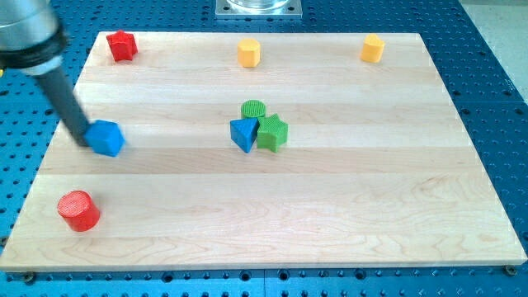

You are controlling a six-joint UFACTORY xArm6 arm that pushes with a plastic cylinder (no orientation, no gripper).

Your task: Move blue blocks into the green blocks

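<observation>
A blue cube (106, 137) lies at the view's left on the wooden board (330, 206). My tip (83, 138) rests against the cube's left side. At the board's middle a blue triangular block (243, 134) touches a green star block (271, 132) on its right. A green cylinder (253, 110) sits just above the two, touching them.
A red star-like block (122, 45) is at the top left and a red cylinder (78, 209) at the bottom left. Two yellow blocks sit along the top edge, one at the middle (249, 53) and one at the right (373, 49). A metal mount (258, 7) is above the board.
</observation>
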